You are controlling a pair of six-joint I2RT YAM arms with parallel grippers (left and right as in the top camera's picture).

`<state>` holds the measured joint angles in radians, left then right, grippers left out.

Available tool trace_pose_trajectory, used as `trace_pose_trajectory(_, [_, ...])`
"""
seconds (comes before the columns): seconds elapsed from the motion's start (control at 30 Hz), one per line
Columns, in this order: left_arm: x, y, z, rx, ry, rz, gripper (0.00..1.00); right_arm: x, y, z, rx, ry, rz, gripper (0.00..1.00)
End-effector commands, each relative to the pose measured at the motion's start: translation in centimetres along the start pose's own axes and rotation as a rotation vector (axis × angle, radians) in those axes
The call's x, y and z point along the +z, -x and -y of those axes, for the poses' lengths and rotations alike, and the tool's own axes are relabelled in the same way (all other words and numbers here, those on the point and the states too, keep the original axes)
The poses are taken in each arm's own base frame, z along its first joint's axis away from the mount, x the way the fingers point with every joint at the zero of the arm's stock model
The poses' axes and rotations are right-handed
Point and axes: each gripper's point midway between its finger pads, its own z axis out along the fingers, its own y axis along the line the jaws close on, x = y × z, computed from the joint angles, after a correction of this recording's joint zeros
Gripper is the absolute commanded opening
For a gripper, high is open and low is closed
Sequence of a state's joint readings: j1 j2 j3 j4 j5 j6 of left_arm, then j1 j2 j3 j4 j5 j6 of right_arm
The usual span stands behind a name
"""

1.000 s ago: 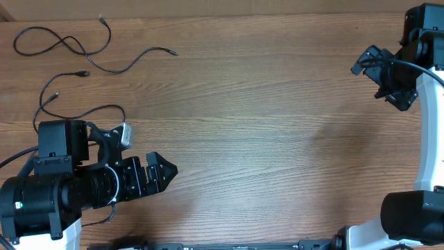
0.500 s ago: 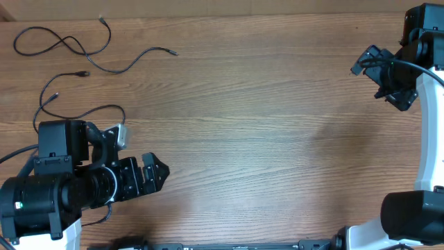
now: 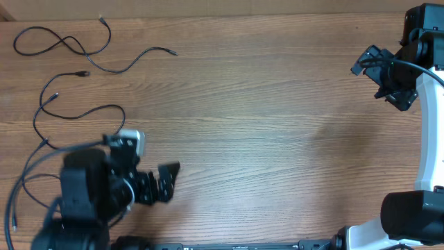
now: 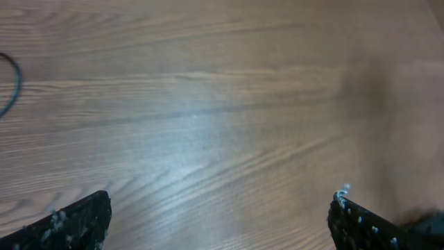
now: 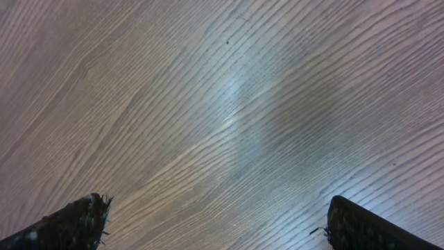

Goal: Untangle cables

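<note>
**Both claws hanging apart over bare wood, cords lying at the far left**

Left gripper (image 3: 166,182) is hovering over the brown wood-grain table (image 3: 277,139) at its near left part, its fingers spread wide. In the left wrist view the left gripper (image 4: 222,201) is showing only two speckled black fingertips (image 4: 83,219) at the bottom corners, with nothing lying between them. The left arm itself is looking blurred from overhead.

The thin black cables (image 3: 67,42) are lying at the far left corner of the table, well apart from both claws. One cord is forming a crossed figure-eight loop there, and a wavy strand is running from it toward the right, ending in a small plug (image 3: 173,52). Nearer the left arm, another thin black cord (image 3: 104,106) is arching just beyond the arm's wrist. A short curve of black cord (image 4: 15,80) is also showing at the left edge of the left wrist view.

The right gripper (image 3: 368,62) is hanging at the far right side, over bare wood. In the right wrist view the right gripper (image 5: 216,205) is standing wide apart, gripping nothing.
</note>
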<state>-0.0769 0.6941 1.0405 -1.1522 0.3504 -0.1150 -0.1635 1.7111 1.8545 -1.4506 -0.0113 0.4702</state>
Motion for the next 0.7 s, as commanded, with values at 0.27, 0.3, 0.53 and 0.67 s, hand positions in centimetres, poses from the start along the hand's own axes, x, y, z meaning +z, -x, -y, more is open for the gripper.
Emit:
trace_pose_trajectory(0.27, [0.1,-4.9,-0.6,0.115,0.006,0.075,0.99,0.0,0.1,0.2,-0.003,-0.007,0.009,1.0])
trace_pose_trajectory(0.3, [0.1,-4.9,-0.7,0.137,0.005,0.095,0.99,0.0,0.1,0.1,-0.004,-0.007,0.009,1.0])
trace_pose_trajectory(0.53, [1.6,-3.4,1.1,0.398,-0.11,0.226,1.0,0.0,0.1,0.1,-0.004,-0.007,0.009,1.0])
trace_pose_trajectory(0.67, [3.4,-2.5,0.8,0.457,-0.114,0.315,1.0,0.0,0.1,0.1,-0.004,-0.007,0.009,1.0])
